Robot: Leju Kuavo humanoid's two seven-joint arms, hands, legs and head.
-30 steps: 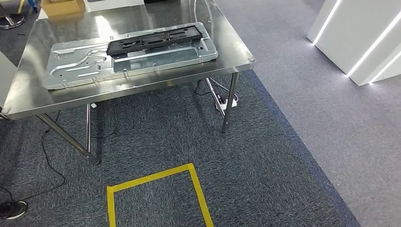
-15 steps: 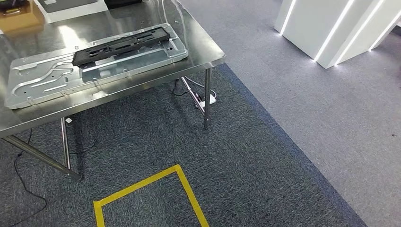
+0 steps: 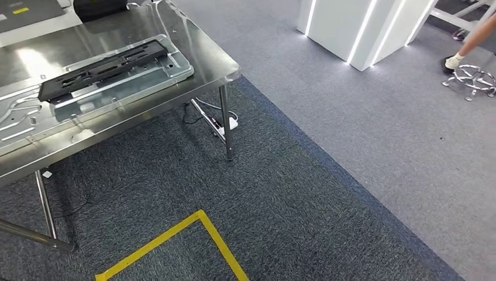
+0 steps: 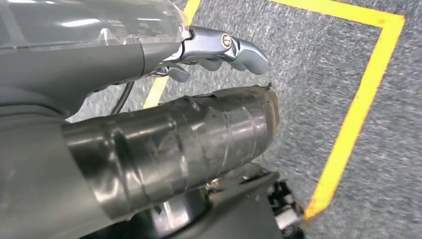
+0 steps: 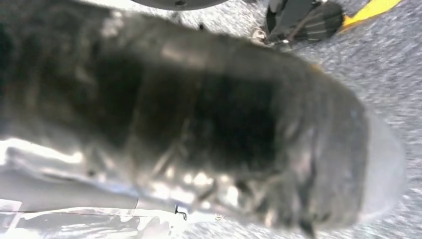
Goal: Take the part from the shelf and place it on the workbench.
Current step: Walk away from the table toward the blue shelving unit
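Two pieces are sitting together on the steel worktop (image 3: pixel 193 44): the black part (image 3: pixel 102 67) is lying flat along a stamped metal panel (image 3: pixel 134 79), presumably so the panel cradles it. We are judging the placement done. Both arms are hanging toward the carpet beside the yellow tape (image 3: pixel 175 234). Our left hand (image 4: pixel 199 50) is carrying nothing, its fingers (image 4: pixel 234 47) loosely spread. Our right hand (image 5: pixel 199 124) is too blurred, so we cannot tell its state. No writing or labels are readable anywhere.
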